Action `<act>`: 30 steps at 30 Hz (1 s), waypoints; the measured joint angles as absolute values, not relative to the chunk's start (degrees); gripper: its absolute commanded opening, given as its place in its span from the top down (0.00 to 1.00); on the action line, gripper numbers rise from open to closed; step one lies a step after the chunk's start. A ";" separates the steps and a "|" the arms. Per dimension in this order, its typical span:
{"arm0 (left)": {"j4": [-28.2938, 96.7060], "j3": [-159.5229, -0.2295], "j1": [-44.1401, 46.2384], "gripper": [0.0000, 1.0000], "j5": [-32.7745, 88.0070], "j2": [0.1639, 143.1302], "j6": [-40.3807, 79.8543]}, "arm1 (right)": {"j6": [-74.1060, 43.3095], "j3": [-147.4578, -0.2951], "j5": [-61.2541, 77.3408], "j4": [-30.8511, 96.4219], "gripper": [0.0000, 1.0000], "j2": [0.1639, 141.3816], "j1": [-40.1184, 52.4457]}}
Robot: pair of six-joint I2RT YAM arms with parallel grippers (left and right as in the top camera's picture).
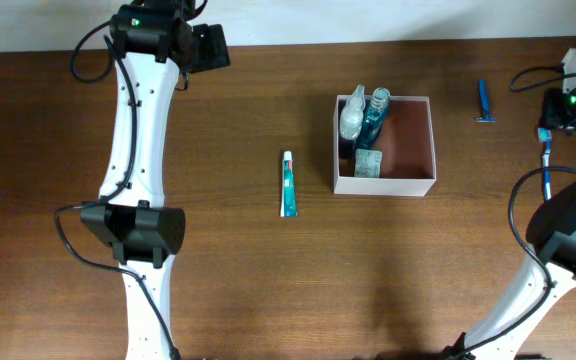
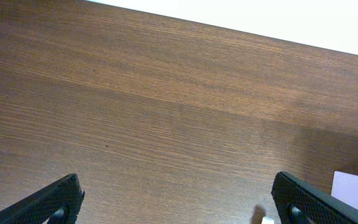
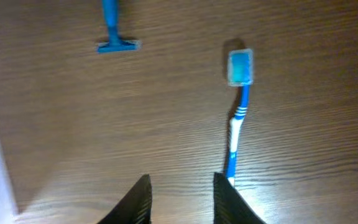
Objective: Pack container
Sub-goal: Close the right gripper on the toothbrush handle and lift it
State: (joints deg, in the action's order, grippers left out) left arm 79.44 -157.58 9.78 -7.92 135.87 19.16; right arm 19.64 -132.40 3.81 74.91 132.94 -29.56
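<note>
**Container part-filled, both grippers empty**

Container (image 1: pixel 408 140) sits right of centre on the table (image 1: pixel 218 260), open top up. Packed along its left side are a clear bottle (image 1: pixel 352 117), a blue bottle (image 1: pixel 376 112) and a green-white packet (image 1: pixel 368 163). Its right half shows only pinkish floor.

Toothpaste (image 1: pixel 288 184) lies flat left of the container, apart from it. Razor (image 1: pixel 484 102) is on the wood to the container's right, and the toothbrush (image 3: pixel 238 118) is further right again.

Right gripper (image 3: pixel 183 177): fingers slightly parted with just wood between them, by the toothbrush's handle end. The handle lies outside the gap; can't tell if it touches.

Left gripper (image 2: pixel 176 183): fingers spread wide over bare wood near the table's far edge, well away from the container.
</note>
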 measured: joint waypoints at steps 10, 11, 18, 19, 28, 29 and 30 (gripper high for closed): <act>79.46 -157.58 9.78 0.01 -7.92 135.87 19.16 | 19.68 -129.45 1.48 73.23 0.62 141.23 -32.93; 79.44 -157.58 9.78 0.01 -7.92 135.87 19.16 | 19.66 -129.40 1.48 73.23 0.62 141.58 -33.06; 79.46 -157.58 9.78 0.01 -7.92 135.87 19.16 | 19.73 -129.29 1.34 72.69 0.62 142.26 -34.59; 79.46 -157.58 9.78 0.01 -7.92 135.87 19.16 | 19.70 -129.29 1.32 72.55 0.62 142.34 -34.87; 79.44 -157.58 9.78 0.01 -7.92 135.87 19.16 | 19.70 -127.48 1.30 69.65 0.62 142.74 -35.44; 79.46 -157.58 9.78 0.01 -7.92 135.87 19.16 | 19.70 -127.39 1.30 69.49 0.62 142.80 -35.44; 79.46 -157.58 9.78 0.01 -7.92 135.87 19.16 | 19.75 -127.37 1.30 69.14 0.62 142.87 -35.44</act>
